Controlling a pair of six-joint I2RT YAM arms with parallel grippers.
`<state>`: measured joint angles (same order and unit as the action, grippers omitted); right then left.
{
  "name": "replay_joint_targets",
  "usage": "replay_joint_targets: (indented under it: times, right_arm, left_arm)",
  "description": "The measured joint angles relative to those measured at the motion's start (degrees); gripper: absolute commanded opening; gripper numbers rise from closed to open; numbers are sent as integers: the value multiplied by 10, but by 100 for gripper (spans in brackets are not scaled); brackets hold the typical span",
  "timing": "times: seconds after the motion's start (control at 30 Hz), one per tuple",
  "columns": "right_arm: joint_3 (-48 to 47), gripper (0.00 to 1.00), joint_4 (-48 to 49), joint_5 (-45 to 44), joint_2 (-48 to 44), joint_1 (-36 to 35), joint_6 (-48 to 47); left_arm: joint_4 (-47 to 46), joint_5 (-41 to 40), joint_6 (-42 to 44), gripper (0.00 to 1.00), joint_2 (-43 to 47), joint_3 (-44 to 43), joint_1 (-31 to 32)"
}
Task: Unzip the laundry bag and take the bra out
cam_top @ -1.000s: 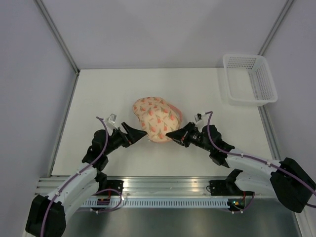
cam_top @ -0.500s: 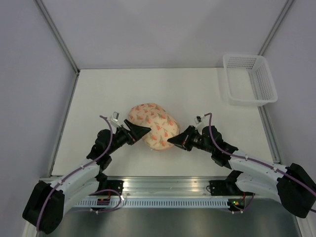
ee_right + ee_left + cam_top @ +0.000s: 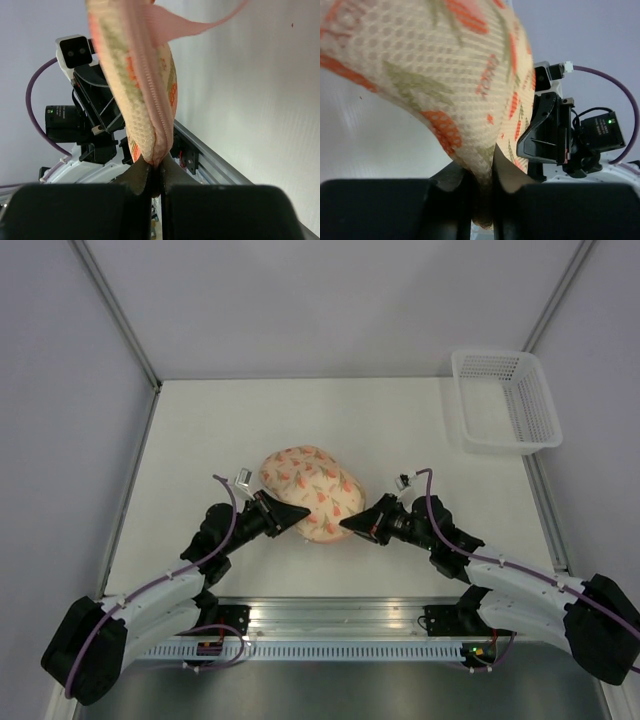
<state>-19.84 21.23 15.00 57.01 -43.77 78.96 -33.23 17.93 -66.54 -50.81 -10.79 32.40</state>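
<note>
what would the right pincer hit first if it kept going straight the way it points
The peach-cream printed fabric laundry bag: the right pincer is shut on its pink zipper edge. Beyond the bag, probably the left pincer, which grips the opposite side.

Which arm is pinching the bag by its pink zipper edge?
The right arm: its jaws clamp the pink zipper of the bag. The left arm pinches only printed fabric.
</note>
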Motion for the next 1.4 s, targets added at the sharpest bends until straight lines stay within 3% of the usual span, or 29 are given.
replay_joint_targets:
  times: [0.07, 0.1, 0.13, 0.17, 0.27, 0.3, 0.47, 0.67, 0.83, 1.03, 1.4]
  right_arm:
    - [0, 0, -6, -2, -9, 0, -6]
    - [0, 5, -13, -3, -14, 0, -11]
    - [-2, 19, -23, -5, -18, 0, -17]
    - [-6, 51, -39, -8, -23, 0, -24]
    - [-32, 81, -99, -21, -39, -2, -61]
    - [-46, 84, -130, -32, -44, -2, -77]
    - [-108, 86, -252, -97, -59, -2, -164]
    - [-114, 78, -320, -145, -54, -8, -228]
    - [-114, 74, -323, -173, -28, -53, -267]
    - [-127, 68, -304, -217, 32, -125, -296]
    - [-185, 66, -265, -305, 109, -169, -347]
  left_arm:
    - [3, -2, -1, 3, 1, -2, 0]
    - [5, -4, -2, 2, 1, -3, 2]
    - [7, -4, -2, 2, 1, -5, 3]
    - [10, -3, -2, 2, 0, -7, 4]
    - [23, -12, -3, 2, -3, -11, 6]
    - [35, -18, -4, 2, -3, -13, 6]
    - [97, -74, -26, 2, -3, -16, 15]
    - [212, -167, -90, 2, -21, -65, 35]
    - [326, -252, -162, 2, -94, -170, 67]
    - [424, -292, -225, 2, -200, -304, 96]
    - [531, -299, -280, 2, -250, -346, 123]
